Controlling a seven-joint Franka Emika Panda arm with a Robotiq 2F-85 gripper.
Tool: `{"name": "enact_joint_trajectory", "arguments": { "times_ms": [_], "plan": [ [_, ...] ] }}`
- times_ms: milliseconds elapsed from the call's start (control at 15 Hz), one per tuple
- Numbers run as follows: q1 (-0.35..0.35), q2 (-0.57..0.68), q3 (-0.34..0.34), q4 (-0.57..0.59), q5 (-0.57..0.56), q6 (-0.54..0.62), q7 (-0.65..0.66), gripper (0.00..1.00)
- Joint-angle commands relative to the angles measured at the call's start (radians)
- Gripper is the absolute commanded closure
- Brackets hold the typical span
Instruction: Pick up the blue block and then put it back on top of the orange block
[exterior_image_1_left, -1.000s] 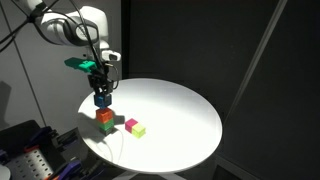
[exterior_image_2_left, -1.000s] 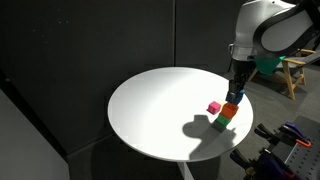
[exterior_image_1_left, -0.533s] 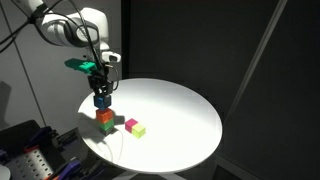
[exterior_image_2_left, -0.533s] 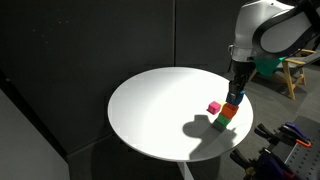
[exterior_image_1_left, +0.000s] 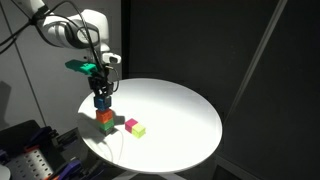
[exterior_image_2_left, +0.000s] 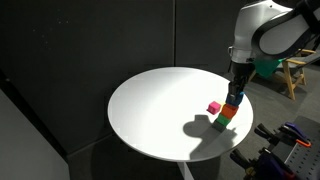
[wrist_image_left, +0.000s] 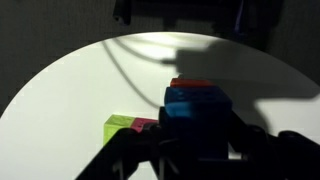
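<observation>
The round white bench (exterior_image_1_left: 180, 110) fills the middle of both exterior views, its near rim in frame above the lower edge. The arm (exterior_image_1_left: 75, 30) reaches in from the upper left of the frame, its base out of sight. The end effector (exterior_image_1_left: 101, 95) pinches the blue block (exterior_image_1_left: 101, 101) directly over the orange block (exterior_image_1_left: 104, 115), which sits on a green block (exterior_image_1_left: 106, 126); whether blue and orange touch is unclear. In the wrist view the fingers are dark silhouettes and only a sliver of orange shows. A pink cube (exterior_image_1_left: 130, 124) and a yellow-green cube (exterior_image_1_left: 139, 131) lie just beside the stack.
</observation>
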Motion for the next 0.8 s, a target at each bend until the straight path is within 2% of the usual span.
{"name": "enact_joint_trajectory", "arguments": {
  "times_ms": [0, 733],
  "plan": [
    [-0.007, 0.002, -0.004, -0.004, -0.036, 0.021, 0.022, 0.69],
    [-0.007, 0.013, -0.006, -0.004, -0.049, 0.031, 0.023, 0.69]
  ]
}}
